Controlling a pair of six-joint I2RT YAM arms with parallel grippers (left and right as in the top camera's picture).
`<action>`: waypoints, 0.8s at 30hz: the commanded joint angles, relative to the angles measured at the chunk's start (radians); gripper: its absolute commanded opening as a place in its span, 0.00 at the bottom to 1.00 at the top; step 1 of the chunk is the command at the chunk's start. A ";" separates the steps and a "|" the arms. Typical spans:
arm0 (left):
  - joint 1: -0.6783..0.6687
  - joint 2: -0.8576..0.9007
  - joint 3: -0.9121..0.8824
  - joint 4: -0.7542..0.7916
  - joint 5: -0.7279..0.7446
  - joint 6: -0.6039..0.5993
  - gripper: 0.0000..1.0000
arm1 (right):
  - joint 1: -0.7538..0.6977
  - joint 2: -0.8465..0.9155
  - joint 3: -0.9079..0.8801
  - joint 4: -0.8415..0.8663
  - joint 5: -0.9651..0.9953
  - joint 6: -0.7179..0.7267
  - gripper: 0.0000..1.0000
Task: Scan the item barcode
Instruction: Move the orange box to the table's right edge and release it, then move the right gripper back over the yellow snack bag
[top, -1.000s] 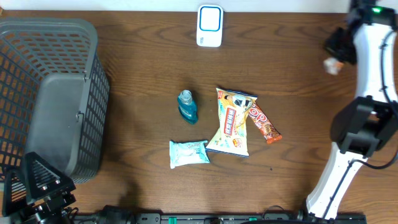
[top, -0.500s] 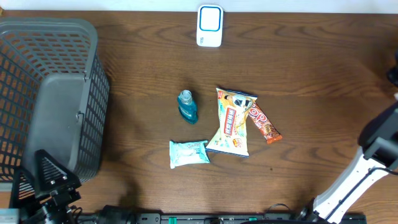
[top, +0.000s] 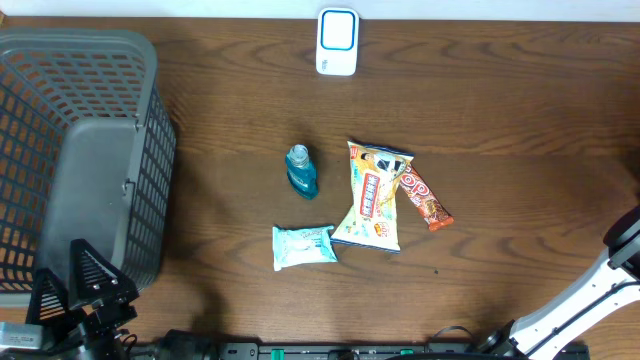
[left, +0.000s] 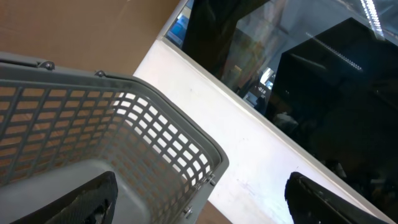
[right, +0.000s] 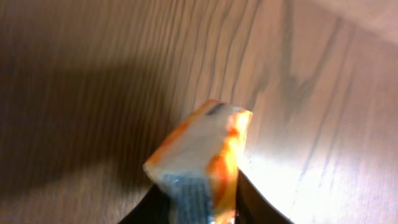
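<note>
My right gripper is opening around a small orange-and-white packet, which stands up between its dark fingers just above the wooden tabletop. In the overhead view only a part of the right arm shows at the right edge; its gripper and the packet are out of frame there. The white scanner with a blue face sits at the table's far edge. My left gripper is open and holds nothing, at the near left by the grey basket.
Mid-table lie a teal bottle, a yellow snack bag, a red-brown bar and a pale blue packet. The grey mesh basket fills the left side. My left gripper sits at its near corner.
The right arm has swung off to the right, out of the overhead view, taking the packet with it. The left gripper has crept slightly right and stays open.
</note>
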 joint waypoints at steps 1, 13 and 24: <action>0.003 -0.002 0.000 0.000 0.000 -0.001 0.86 | 0.003 -0.012 -0.001 -0.008 -0.063 -0.019 0.38; 0.003 -0.002 0.000 0.007 0.219 0.054 0.86 | 0.020 -0.077 0.201 -0.251 -0.272 -0.059 0.99; 0.003 -0.002 -0.002 0.004 0.380 0.121 0.86 | 0.043 -0.369 0.273 -0.338 -0.431 0.087 0.99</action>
